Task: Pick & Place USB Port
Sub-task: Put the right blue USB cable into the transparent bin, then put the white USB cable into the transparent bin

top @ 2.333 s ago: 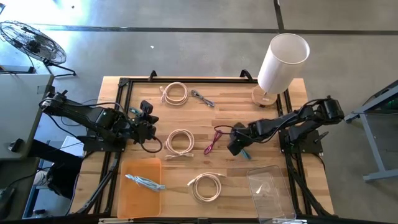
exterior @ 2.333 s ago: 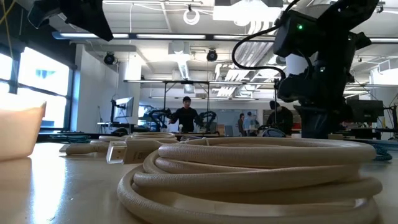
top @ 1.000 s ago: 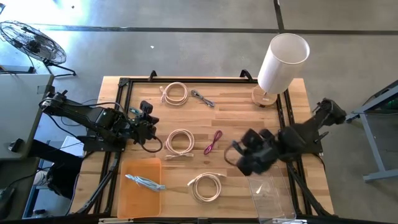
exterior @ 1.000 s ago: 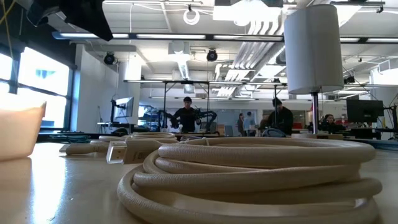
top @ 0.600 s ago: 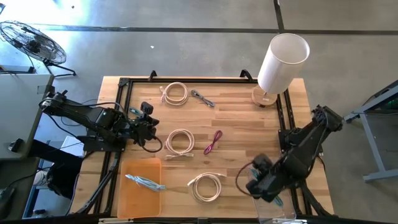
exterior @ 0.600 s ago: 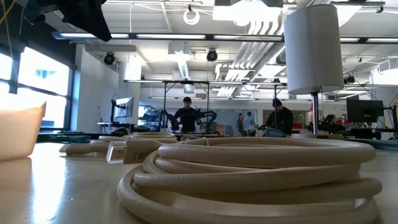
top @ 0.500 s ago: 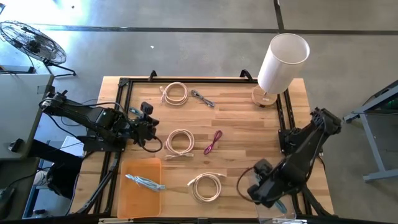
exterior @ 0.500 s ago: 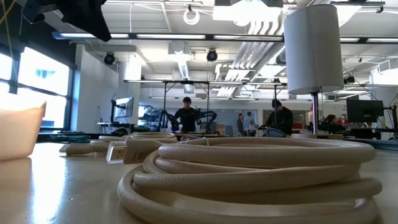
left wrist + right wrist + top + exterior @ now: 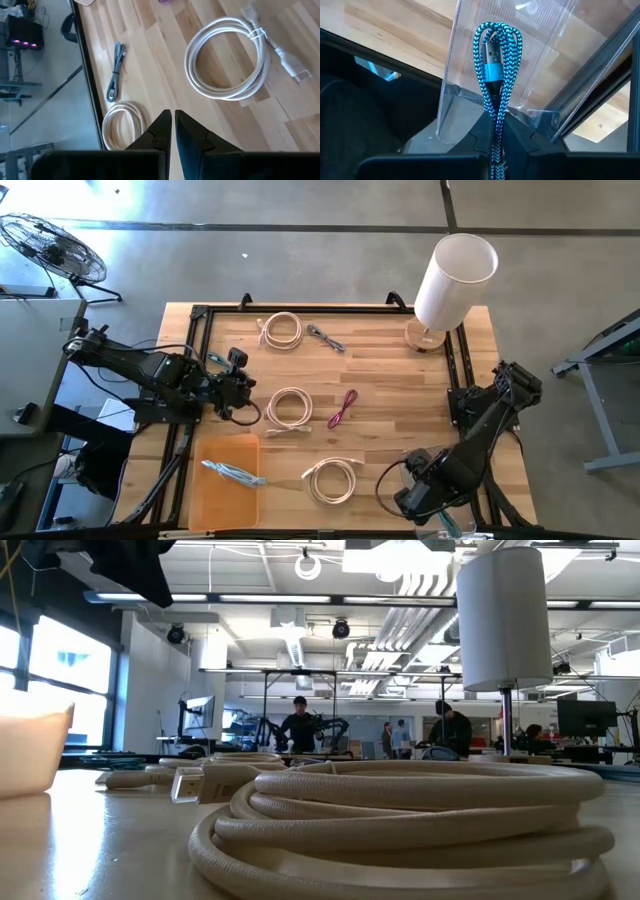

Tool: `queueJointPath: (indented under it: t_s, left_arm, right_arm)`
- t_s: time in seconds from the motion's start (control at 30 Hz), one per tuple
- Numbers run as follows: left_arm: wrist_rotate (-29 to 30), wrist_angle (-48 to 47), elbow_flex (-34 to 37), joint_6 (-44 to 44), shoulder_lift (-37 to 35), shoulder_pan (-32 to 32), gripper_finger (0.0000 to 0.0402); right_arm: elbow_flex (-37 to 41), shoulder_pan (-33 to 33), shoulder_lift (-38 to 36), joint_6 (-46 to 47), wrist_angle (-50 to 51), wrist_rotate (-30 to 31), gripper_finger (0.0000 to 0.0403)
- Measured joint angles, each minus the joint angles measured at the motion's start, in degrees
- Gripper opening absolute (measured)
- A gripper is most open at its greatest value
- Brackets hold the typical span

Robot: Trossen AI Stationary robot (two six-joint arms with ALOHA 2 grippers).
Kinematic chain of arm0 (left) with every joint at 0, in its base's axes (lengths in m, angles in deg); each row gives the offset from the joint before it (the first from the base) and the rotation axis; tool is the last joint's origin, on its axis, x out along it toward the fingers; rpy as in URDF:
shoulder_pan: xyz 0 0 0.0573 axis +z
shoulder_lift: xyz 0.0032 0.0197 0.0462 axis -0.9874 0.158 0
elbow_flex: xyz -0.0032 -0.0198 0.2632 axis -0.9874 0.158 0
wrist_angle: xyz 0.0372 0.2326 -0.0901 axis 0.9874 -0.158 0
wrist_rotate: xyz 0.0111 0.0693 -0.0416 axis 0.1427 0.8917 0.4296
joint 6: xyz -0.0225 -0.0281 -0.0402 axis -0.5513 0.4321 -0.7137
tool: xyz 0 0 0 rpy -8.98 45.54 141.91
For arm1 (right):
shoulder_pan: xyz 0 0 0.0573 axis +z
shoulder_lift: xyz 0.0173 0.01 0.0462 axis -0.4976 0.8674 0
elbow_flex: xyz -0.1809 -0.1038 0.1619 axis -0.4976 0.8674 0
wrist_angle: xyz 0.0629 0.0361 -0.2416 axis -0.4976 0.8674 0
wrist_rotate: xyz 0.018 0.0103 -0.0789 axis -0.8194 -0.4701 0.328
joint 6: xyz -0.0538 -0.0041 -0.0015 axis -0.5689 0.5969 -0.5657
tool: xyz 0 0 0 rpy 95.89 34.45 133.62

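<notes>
Grey concrete floor (image 9: 300, 205), fan (image 9: 45, 245) (far corner); ceiling lights (image 9: 310, 565), windows (image 9: 55, 655).

No legible text, label, brand, number or sign in any view. The cables, trays, lamp and desk (image 9: 380, 380) carry no readable markings. Screens and fixtures in the room beyond are too far off to read.

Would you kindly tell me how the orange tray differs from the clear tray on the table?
The orange tray is tinted and opaque-looking; the clear tray is see-through. The orange tray sits toward the left arm's side and holds a pale cable; over the clear tray the right gripper holds a blue braided cable. Both are shallow rectangular bins.
</notes>
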State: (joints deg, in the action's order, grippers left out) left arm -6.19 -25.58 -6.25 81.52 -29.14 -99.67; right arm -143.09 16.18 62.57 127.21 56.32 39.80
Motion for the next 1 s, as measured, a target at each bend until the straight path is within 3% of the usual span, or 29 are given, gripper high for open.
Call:
queueJointPath:
  t_s: [0.17,0.43,0.67,0.83,1.0]
  left_arm:
    - [-0.9,0.0,0.0,-1.5,0.0,0.0,0.0019]
    - [-4.6,-0.2,0.0,-2.9,0.0,0.0,0.0019]
    - [-5.7,-0.2,0.0,-3.1,0.0,0.0,0.0019]
    - [-2.4,-0.1,0.0,-2.7,0.0,0.0,0.0019]
    - [-1.0,-0.1,0.0,-1.3,0.0,0.0,0.0019]
  right_arm:
    - [0.0,0.3,0.9,-0.4,0.2,3.9,0.0012]
    - [0.0,1.0,2.4,-0.2,5.5,2.9,0.0103]
    - [0.0,0.9,2.4,-2.2,7.7,4.2,0.0137]
    - [0.0,-1.1,2.4,-11.1,11.8,11.7,0.0139]
    - [0.0,-7.0,0.9,-25.2,11.5,26.9,0.0139]
